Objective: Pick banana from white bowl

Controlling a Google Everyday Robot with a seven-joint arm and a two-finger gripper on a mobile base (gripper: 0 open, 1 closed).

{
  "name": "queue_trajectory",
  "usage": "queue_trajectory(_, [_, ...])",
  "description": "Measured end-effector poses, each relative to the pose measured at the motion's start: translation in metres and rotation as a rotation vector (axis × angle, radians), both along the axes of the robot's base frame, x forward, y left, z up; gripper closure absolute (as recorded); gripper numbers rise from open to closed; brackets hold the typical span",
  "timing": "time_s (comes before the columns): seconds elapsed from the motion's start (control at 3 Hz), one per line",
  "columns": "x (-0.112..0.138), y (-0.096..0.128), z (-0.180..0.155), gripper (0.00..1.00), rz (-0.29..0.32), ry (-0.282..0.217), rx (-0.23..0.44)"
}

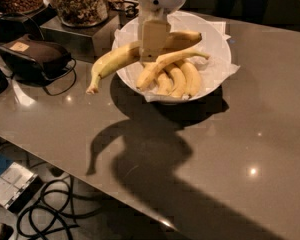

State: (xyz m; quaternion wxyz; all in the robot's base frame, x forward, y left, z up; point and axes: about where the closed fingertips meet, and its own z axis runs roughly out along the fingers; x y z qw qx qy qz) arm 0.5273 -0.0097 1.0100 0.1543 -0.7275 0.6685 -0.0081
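At the far left, a dark pouch (35, 56) is lying on the desk (250, 134) with its cable. Behind it a glass jar (82, 4) of snacks is standing, and both are well apart from my work. Next, I am holding the banana (115, 61) in the gripper (152, 53), which is pinching it near the middle, I think so that its weight is balancing on both sides. The brownish stem end is hanging out past the rim, over the desk. Its shadow (97, 149) is falling far from it, so I judge the fruit is raised. Below the gripper, a slimmer banana (177, 58) and some short bananas (182, 79) are resting inside the white bowl (221, 44). The crinkled paper (225, 73) is cushioning them.
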Motion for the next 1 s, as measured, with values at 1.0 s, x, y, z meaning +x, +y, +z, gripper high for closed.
queue_trajectory(1.0, [-0.016, 0.048, 0.003, 1.00, 0.116, -0.002, 0.038])
